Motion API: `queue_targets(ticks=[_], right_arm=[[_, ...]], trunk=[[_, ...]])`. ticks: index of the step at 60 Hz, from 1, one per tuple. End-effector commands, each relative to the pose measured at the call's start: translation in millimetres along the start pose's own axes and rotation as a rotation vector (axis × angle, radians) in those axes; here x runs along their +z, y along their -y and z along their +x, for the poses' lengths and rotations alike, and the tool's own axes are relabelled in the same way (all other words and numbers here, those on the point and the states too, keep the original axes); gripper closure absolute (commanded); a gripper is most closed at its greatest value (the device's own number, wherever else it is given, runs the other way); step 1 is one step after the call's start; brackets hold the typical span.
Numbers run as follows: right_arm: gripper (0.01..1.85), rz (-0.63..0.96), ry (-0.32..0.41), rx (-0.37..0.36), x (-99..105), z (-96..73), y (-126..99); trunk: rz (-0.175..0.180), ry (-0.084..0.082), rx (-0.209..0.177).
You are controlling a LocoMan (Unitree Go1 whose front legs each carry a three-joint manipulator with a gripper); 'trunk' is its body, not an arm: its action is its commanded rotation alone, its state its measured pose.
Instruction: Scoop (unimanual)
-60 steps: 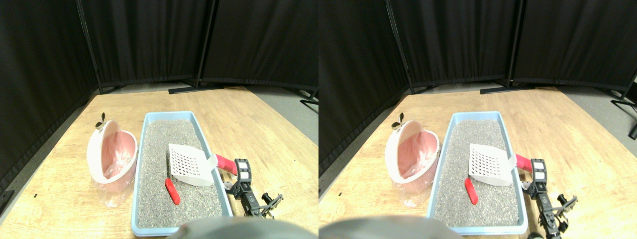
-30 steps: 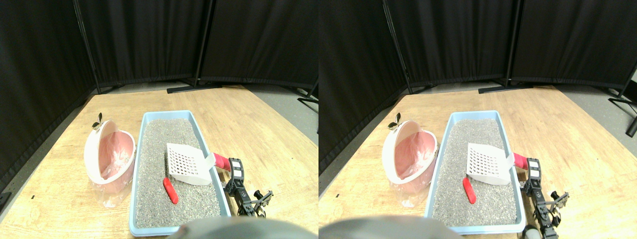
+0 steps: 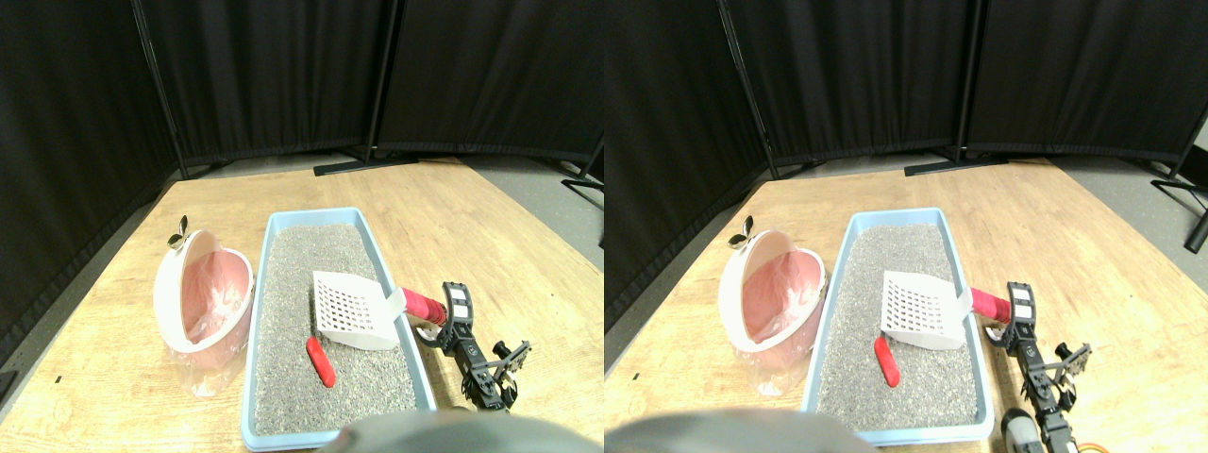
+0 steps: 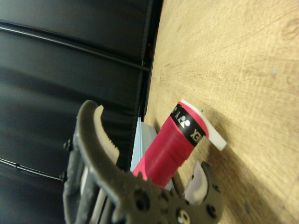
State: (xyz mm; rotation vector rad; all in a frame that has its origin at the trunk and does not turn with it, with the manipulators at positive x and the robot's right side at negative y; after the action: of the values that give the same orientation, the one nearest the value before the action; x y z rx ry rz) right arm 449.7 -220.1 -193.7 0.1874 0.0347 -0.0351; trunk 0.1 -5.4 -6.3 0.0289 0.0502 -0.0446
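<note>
The gripper, jaws apart, straddles the litter scoop's red handle over the litter tray's right rim; closing off-centre could push it away.

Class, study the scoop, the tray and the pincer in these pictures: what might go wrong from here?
1. The pincer stands open around the scoop handle; closing off-centre might let the handle slip out.
2. The scoop leans on the tray rim; lifting it carelessly may drag the tray or spill litter.
3. The red piece lies nearer than the scoop's mouth; a sweep may miss it.
</note>
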Motion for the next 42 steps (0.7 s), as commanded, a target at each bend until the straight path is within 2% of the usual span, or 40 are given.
queue_targets(ticks=[1, 6, 20, 38, 42], right_arm=[[0.90, 0.006, 0.025, 0.004, 4, 3.0, 0], [0.89, 0.013, -0.005, -0.010, 2, 5.2, -1], [0.91, 0.050, -0.007, 0.022, -2, 13.0, -4], [0.89, 0.045, -0.032, 0.021, -6, 29.7, -9], [0.90, 0.042, -0.036, 0.017, -6, 33.7, -7]], trunk=[[-0.021, 0.009, -0.004], [-0.023, 0.008, 0.001], [-0.028, 0.005, 0.012], [-0.028, 0.005, 0.018], [-0.029, 0.011, 0.021]])
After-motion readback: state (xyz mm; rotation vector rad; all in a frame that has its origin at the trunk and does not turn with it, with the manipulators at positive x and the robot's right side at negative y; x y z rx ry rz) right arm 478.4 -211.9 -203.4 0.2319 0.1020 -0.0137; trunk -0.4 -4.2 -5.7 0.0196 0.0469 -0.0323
